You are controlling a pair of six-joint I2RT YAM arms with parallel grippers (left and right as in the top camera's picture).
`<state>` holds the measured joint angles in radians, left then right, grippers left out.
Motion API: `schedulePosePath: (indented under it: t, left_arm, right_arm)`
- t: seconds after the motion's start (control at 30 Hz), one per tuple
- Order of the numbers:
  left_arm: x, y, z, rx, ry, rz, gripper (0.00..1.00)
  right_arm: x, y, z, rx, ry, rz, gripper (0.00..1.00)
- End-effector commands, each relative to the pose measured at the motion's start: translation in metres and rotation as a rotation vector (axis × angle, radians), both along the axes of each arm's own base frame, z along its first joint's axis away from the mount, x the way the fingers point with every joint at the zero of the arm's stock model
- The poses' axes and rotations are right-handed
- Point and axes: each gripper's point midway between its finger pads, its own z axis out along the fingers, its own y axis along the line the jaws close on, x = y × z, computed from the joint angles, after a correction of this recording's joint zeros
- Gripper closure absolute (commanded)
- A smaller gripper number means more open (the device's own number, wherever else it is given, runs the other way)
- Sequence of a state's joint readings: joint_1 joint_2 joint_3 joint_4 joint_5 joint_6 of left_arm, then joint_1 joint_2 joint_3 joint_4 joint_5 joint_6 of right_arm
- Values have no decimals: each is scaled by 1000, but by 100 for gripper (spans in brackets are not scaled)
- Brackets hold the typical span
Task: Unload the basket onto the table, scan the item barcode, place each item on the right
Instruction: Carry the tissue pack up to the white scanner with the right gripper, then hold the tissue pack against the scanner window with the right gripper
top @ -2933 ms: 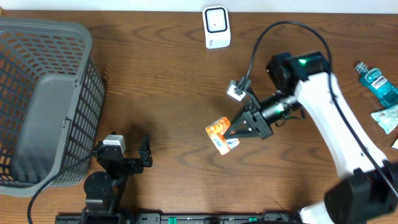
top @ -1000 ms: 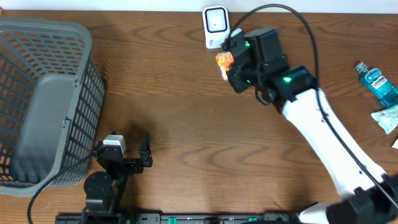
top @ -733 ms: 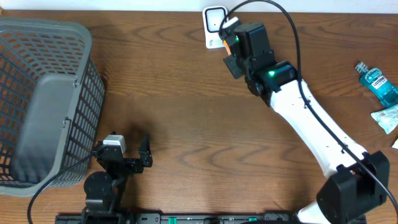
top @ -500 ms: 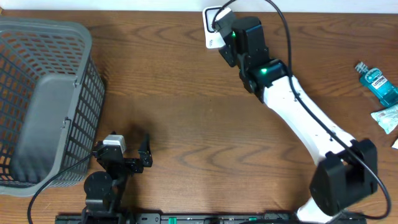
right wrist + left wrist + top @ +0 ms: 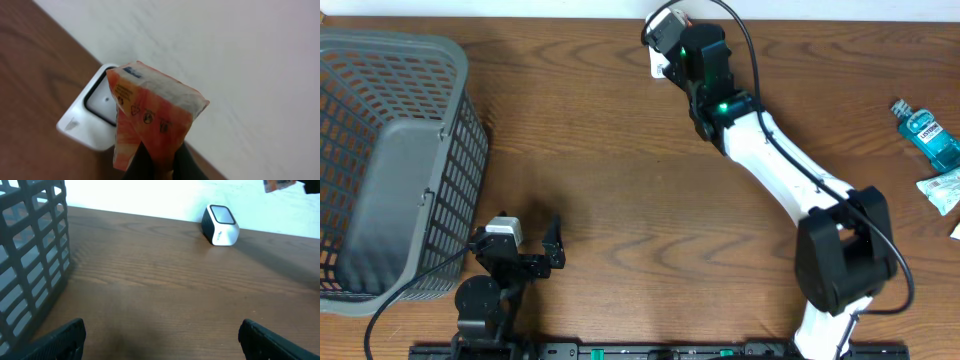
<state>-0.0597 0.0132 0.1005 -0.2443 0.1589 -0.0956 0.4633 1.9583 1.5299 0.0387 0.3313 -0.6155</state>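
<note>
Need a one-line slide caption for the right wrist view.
Right gripper pinches an orange packet over the white scanner at the far edge of the table.

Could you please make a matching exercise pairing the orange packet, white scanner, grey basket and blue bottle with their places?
1. orange packet
2. white scanner
3. grey basket
4. blue bottle

A. right edge of the table
B. far edge of the table
C. gripped by the right tool
D. left side of the table

Pairs: 1-C, 2-B, 3-D, 4-A
</note>
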Motion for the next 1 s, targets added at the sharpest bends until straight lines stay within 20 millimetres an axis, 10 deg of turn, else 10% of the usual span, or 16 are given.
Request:
schedulePosePath:
  t: [0.0,0.53,0.97]
  left_arm:
    - [-2,-2,-14,15,41,-15,2]
    - [-2,-2,-14,15,41,-15,2]
    - [-2,-2,-14,15,41,-16,2]
  right_arm:
    - [22,2,5,-48,-34,3,99]
    - [87,11,-53,-331,-13,-1,99]
    - [100,-2,-115,-421,46,-11,99]
